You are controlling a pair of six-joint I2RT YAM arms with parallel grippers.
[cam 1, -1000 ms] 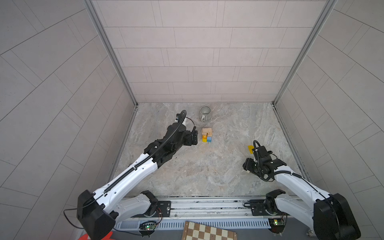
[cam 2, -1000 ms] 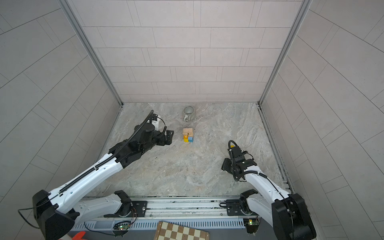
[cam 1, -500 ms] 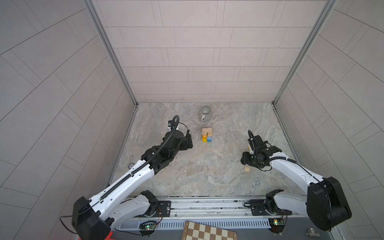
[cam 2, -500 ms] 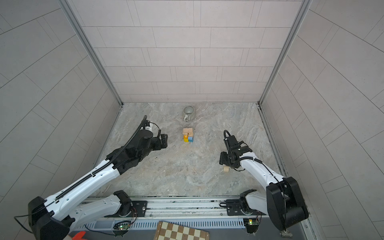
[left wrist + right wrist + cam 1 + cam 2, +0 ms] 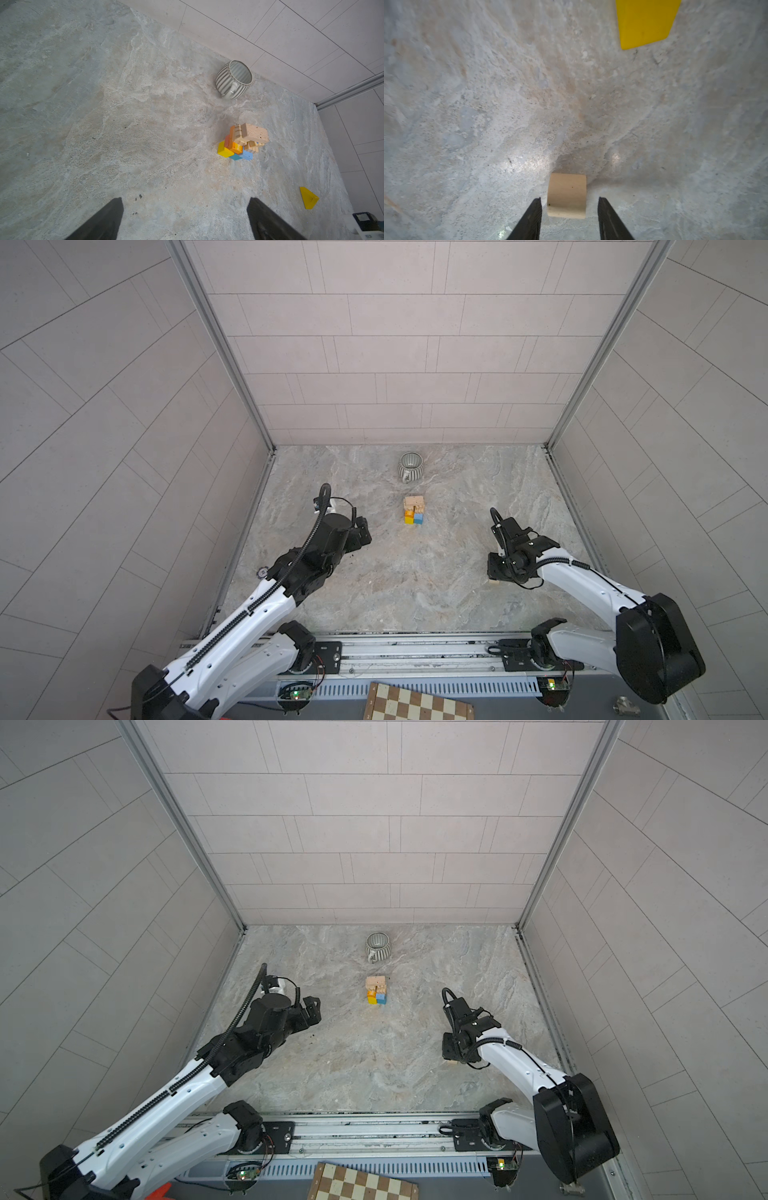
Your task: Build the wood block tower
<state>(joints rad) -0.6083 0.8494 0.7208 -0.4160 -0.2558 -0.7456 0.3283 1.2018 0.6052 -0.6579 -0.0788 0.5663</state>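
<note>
wood block tower [image 5: 414, 510] [image 5: 376, 990] stands mid tabletop [image 5: 415, 572] toward the back wall, just in front of the grey ribbed mug [image 5: 410, 466], not touching it. it's well apart from both grippers.

left gripper [image 5: 361, 531] [image 5: 185, 199] sits off to the tower's left, aimed at it, jaws wide apart, nothing between them.

right gripper [image 5: 496, 572] [image 5: 569, 200] is low over the tabletop on the right. a loose plain wood block [image 5: 566, 196] [image 5: 493, 581] sits between its fingers [image 5: 534, 216]. there's a gap on each side, so the jaws are apart and not clamped. the block rests flat on the tabletop.

yellow wedge [image 5: 645, 22] [image 5: 308, 197] lies ahead of the right gripper, apart from the block.

writing: white letters on an orange block [image 5: 236, 148] in the tower, looks like "su", the rest is hidden. no other legible marks.

orientation: the tower is upright. the plain brick on top [image 5: 254, 134] lies flat, with its long axis running left-right in both top views. yellow, teal and light blue pieces are at the base. the loose block looks near cubic with no clear long axis, and its faces are squared to the fingers.
</note>
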